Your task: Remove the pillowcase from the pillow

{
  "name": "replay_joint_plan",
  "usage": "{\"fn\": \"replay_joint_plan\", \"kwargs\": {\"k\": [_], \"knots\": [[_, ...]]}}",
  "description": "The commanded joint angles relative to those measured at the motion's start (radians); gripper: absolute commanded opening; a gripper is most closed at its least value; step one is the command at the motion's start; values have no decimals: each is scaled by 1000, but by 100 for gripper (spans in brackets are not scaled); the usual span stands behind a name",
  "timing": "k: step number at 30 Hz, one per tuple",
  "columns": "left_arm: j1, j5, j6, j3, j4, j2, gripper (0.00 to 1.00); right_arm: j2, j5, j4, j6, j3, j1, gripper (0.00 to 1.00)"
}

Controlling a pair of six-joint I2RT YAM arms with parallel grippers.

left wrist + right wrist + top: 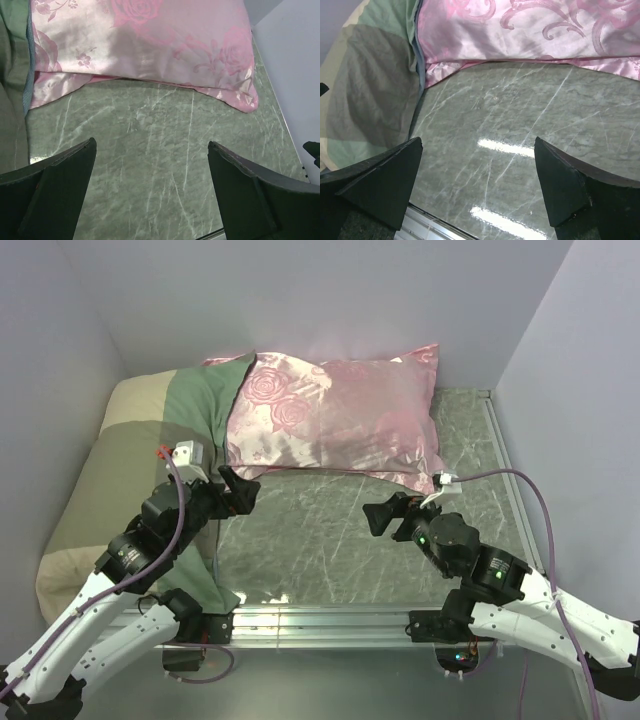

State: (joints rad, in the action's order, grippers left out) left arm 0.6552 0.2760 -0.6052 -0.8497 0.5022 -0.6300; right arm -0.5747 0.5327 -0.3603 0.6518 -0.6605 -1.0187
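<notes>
the pillowcase point(120, 455) lies at approx 9 o'clock in the top view, blocked face up: beige at 11, sage green twd 1, olive in the middle. Looks plump & stuffed, w/ a thin grey-blue edge at 3. The pillow is hidden inside, can't see it.

The pillowcase point(120, 460) lies along the left side of the counter point(320, 540), against the left wall point(45, 360), reaching from the back corner to the near edge. A second pillow point(340, 420) lies across the back of the counter, its left end touching the pillowcase's right edge. The left hand point(238, 490) is before that pillow's left end, just right of the pillowcase. The right hand point(380, 512) is before the pillow's right end. Bare counter lies between the hands.
</notes>
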Motion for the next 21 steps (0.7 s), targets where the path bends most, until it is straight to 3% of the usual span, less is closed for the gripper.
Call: {"fn": "replay_joint_plan", "kwargs": {"k": [1,12,16,17,21], "knots": [[1,26,-7,-43,-7,13,99,6,1,4,-11,-4,-6,100],[1,201,-83,-126,87,-23,99,9,-19,0,-18,-16,-6,100],[1,472,-183,-279,234,-173,99,-37,-48,32,-24,-37,-4,100],[1,637,-205,-317,316,-251,99,-50,-56,38,-24,-44,-6,100],[-6,906,-260,-492,449,-430,99,-117,-105,104,-24,-56,-6,100]]}}
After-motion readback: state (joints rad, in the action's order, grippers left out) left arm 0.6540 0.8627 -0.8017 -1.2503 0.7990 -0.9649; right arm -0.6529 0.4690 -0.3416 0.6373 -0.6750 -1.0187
